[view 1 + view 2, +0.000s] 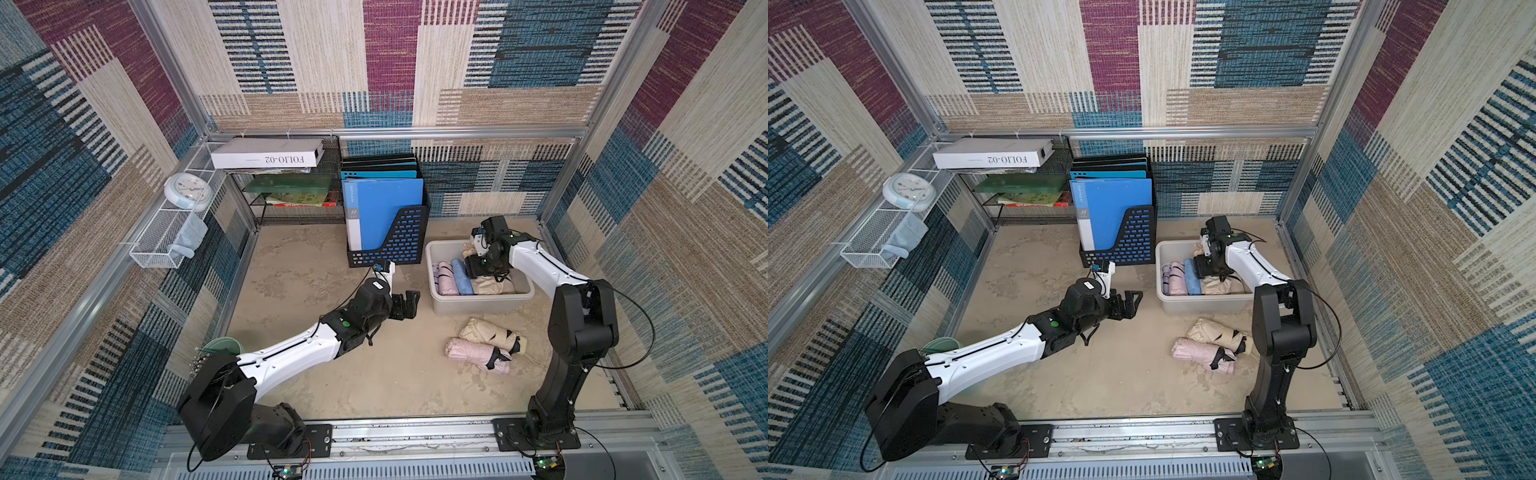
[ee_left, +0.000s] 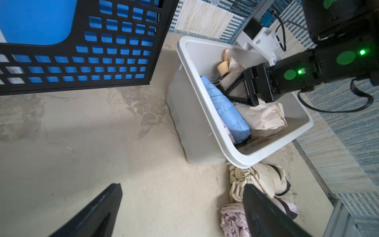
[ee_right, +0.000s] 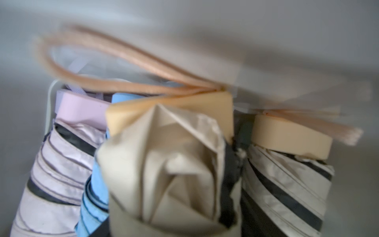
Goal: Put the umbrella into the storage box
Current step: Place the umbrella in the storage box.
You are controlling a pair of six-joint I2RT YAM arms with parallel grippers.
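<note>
In both top views a mottled, sand-coloured tabletop was shown, shut in by walls clad in woven patches of blue, maroon and beige on aluminium framing. A white wire basket was hung on the wall beside the left arm. At the back a black perforated file holder packed with blue folders was set, with the light grey storage box just beside it on the right arm's side. The right hand was lowered into the box over a beige umbrella, which was laid inside next to a blue umbrella and a pink umbrella. A loose cream umbrella and a loose pink umbrella were left touching each other on the tabletop in front of the box. The left hand was held over bare tabletop, apart from the box. In the left wrist view its fingers were spread wide with nothing between them; the right hand's black fingers were seen against the beige umbrella, but whether they gripped it could not be told. In the blurred right wrist view the beige umbrella was seen close up inside the box, its tan handle and strap loop toward the grey wall.
</note>
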